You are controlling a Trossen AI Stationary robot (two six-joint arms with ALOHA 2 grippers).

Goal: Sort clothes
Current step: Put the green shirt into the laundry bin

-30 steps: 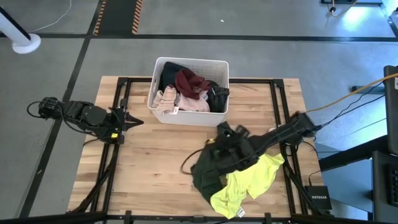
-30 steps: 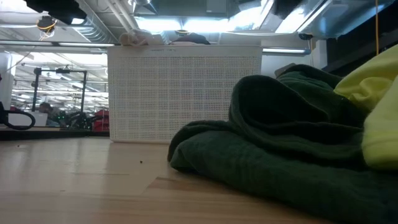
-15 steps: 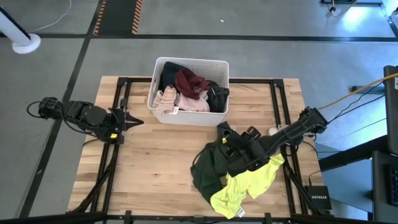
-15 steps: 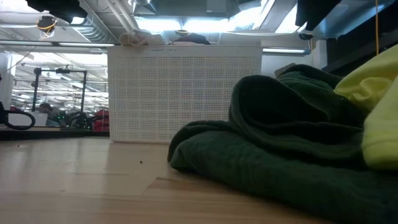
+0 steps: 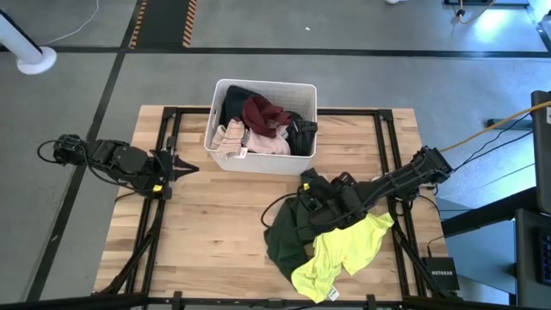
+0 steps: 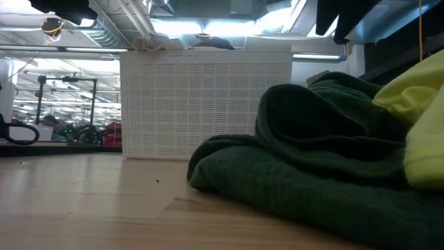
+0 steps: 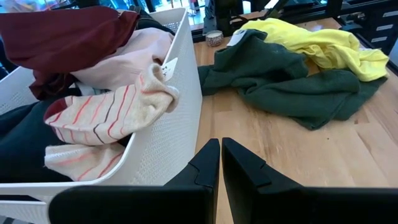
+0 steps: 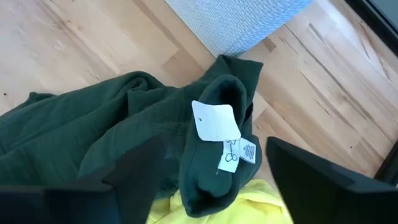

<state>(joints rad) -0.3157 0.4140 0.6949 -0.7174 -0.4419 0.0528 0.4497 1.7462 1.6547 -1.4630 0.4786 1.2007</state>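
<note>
**Two garments on the desk, the rest in the bin**

The desk [image 5: 215,215] is pale wooden planking on a dark frame, standing on a grey floor marked with dark lines. In the low view a dark green garment [image 6: 312,173] fills the near foreground, with a neon yellow garment [image 6: 416,132] against its right side, cut off by the picture's edge. From above, the green one [image 5: 288,237] lies crumpled right of centre with the yellow one [image 5: 340,254] overlapping its near right part.

The right gripper [image 5: 310,196] hangs over the green garment's far end, its fingers spread wide and nothing between them; the right wrist view shows a white tag [image 8: 216,121] on a folded green edge below it.

The left gripper [image 7: 221,162] waits at the desk's left side, pointing at the bin, its fingers pressed together.

Farther back stands a white perforated bin [image 5: 263,90] holding maroon [image 5: 263,112], pale pink [image 5: 267,142] and black [image 5: 237,99] pieces, plus a striped cream one [image 7: 109,115]. How many lie beneath cannot be told.

Beyond the desk, the low view shows a hall with ceiling lights; details there are too small to make out.
</note>
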